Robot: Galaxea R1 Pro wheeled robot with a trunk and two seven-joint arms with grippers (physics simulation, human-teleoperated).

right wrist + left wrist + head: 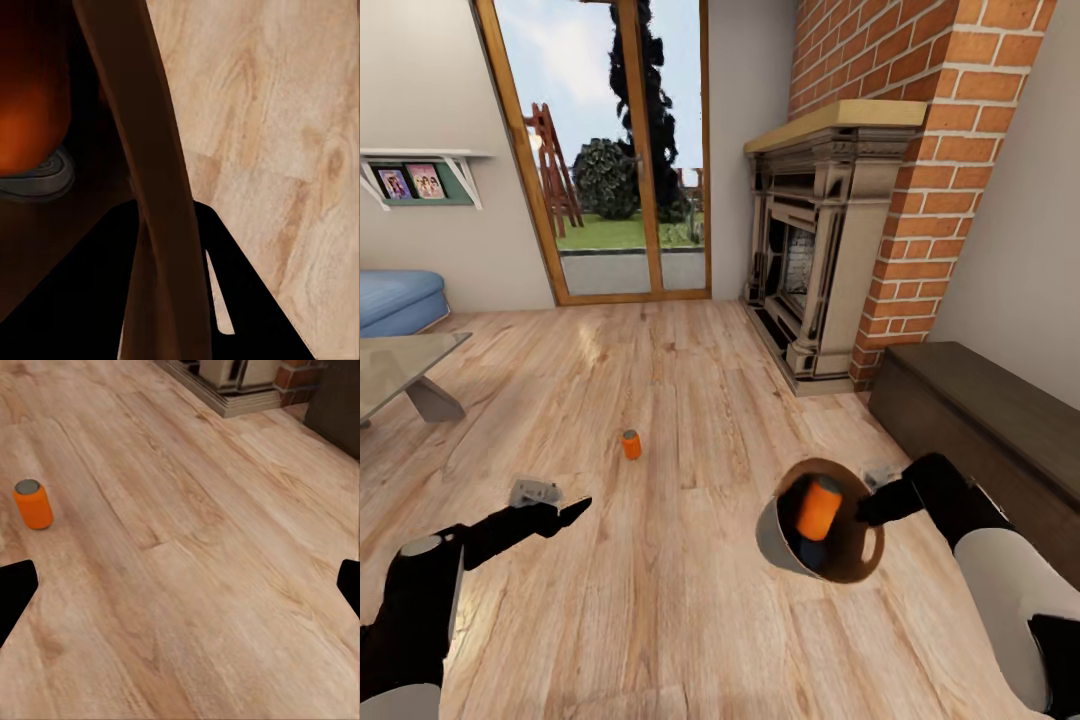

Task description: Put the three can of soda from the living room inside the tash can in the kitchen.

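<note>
Pale wood flooring [690, 600] spreads across the living room, where the right gripper [868, 512] holds a grey bin [770, 535] tilted above the boards, its fingers [247, 292] pinching the rim wall. Inside the bin's brown interior lie an orange soda can [818, 508] and, beneath it, what appears to be a dark blue can [812, 553], mostly hidden. A second orange can [631, 444] stands upright on the floor, well apart from the bin and ahead of the left gripper [565, 515], whose fingers [15, 596] are spread wide and empty. Behind rise a brick fireplace [830, 250], glass doors [605, 150], a blue sofa [398, 300] and a glass-topped low table [400, 370].
</note>
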